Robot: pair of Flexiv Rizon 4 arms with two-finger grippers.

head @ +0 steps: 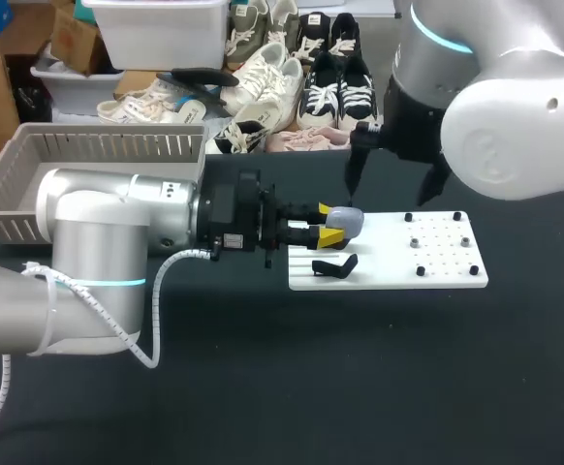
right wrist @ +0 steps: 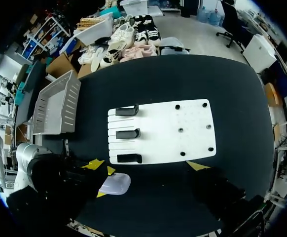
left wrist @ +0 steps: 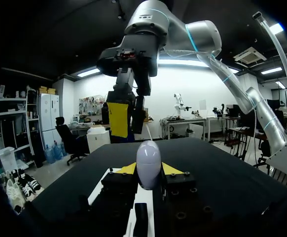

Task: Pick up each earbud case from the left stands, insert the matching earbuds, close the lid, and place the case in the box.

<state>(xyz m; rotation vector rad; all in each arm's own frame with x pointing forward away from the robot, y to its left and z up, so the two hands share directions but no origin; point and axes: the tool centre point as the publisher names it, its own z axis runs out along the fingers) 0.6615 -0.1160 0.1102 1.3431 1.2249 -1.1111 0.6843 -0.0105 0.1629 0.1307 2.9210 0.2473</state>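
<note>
my left gripper clamped on small pale lilac-grey rounded earbud case, one yellow tip on each side. in left wrist view, case stands upright between tips. case is held at left edge of white flat board, near three black stands. my right gripper hangs over board just beside case, fingers wide apart, holding nothing. grey slatted plastic basket at far left of black table, well apart.

the head camera looks down on the table from above and behind. the left wrist camera sits low, close behind the pale case, facing the right arm. the right wrist camera looks straight down from higher; all three share the case.
</note>
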